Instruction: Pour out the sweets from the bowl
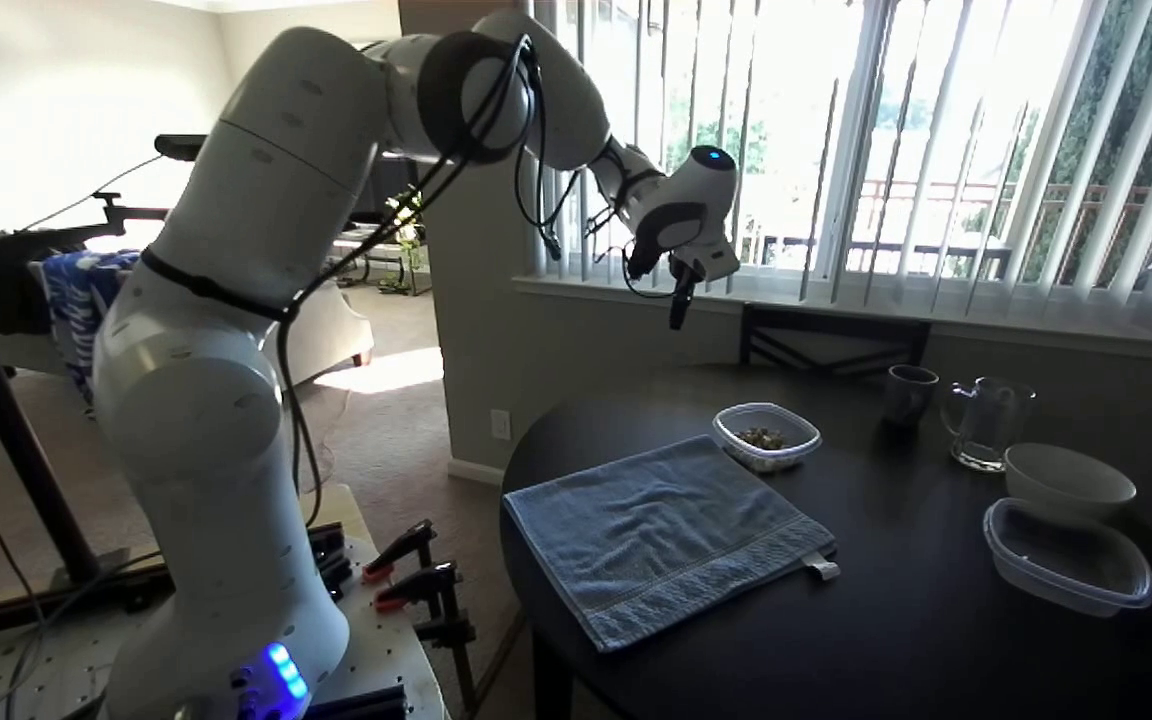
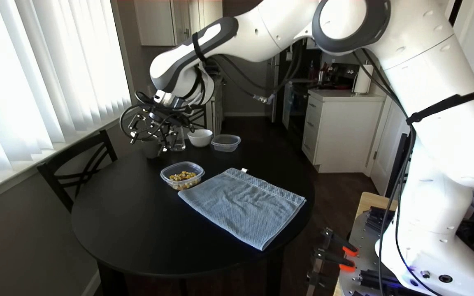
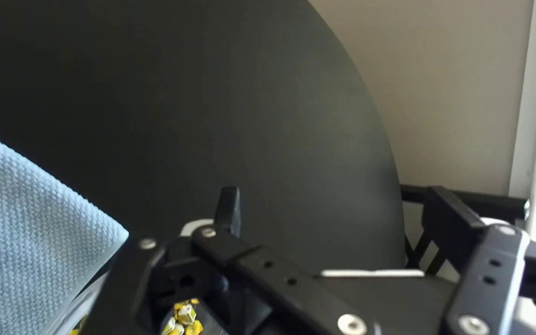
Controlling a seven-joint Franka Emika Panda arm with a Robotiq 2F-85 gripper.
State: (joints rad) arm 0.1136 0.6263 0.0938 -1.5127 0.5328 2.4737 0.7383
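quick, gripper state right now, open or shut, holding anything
Gripper: open, holding nothing.

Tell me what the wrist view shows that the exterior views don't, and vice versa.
Wrist view only: distinct screw heads on the claw.
Exterior views only: the robot base, the glass mug and the whole rim of the bowl.
Shared: the claw, blue towel, dark table, chair, some sweets and part of the bowl.
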